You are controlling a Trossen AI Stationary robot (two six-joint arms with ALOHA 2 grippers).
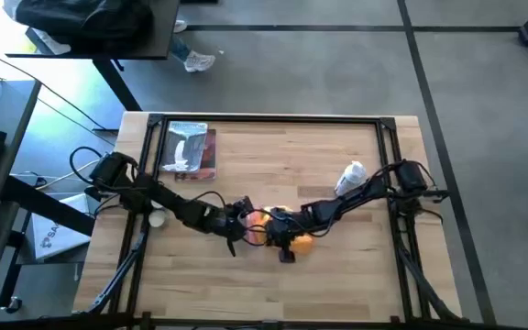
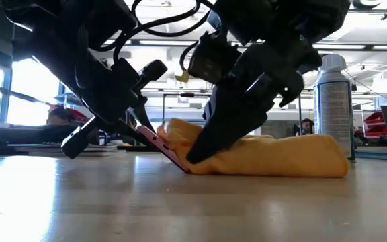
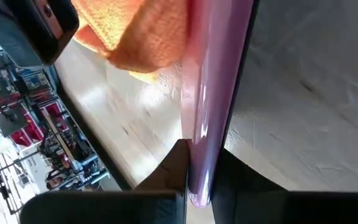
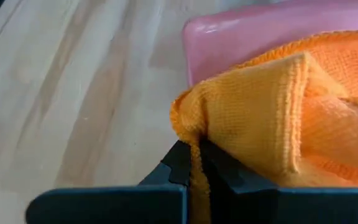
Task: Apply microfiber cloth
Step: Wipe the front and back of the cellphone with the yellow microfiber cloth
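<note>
Wiping step: right gripper (image 4: 194, 163) clamps soft orange-yellow microfiber cloth (image 2: 267, 156) against tilted pink-edged phone (image 3: 213, 93) — left gripper (image 3: 199, 180) pinching it; next, rub across.

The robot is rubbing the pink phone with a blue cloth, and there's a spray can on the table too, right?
Not blue. The microfiber cloth is orange-yellow, as the right wrist view shows; the right tool pinches it against the pink phone. The left tool holds the phone's edge. The spray can is there.

Bright daylight we see flooding from the windows (image 2: 19, 94) at left, ceiling strips glowing behind, glare on the pink phone (image 3: 213, 93) edge, soft shadow under the cloth (image 2: 274, 158), blurred near counter (image 2: 180, 208), arms silhouetted dark
</note>
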